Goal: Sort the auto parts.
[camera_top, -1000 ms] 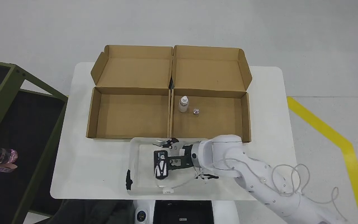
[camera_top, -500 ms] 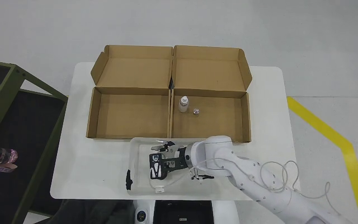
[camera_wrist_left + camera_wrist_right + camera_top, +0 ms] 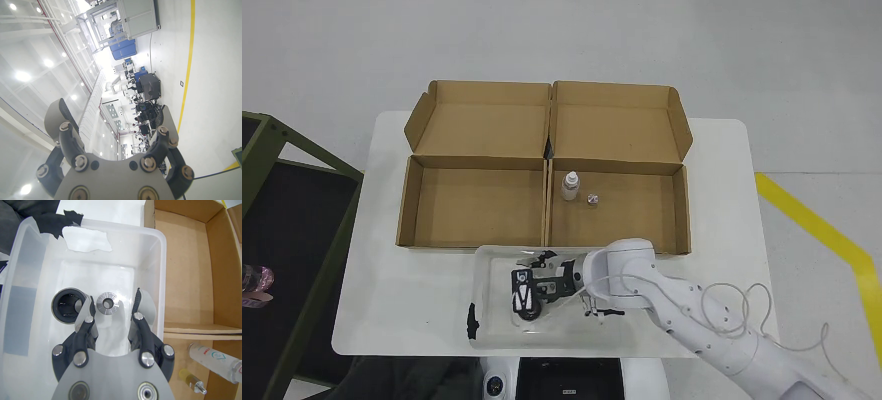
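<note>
Two boxes, one bin, one vial, three parts.

left end effector | spread apart | aimed at factory hall, apparently upward

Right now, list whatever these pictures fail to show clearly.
Right wrist view: a finger of the right gripper hides one side of the black sleeve; the white bottle runs off the picture's edge.
Top view: the right arm covers the contents of the clear bin; the small part beside the bottle is too small to identify.
Left wrist view: the left gripper points away from the table; where it hangs is unclear.
</note>
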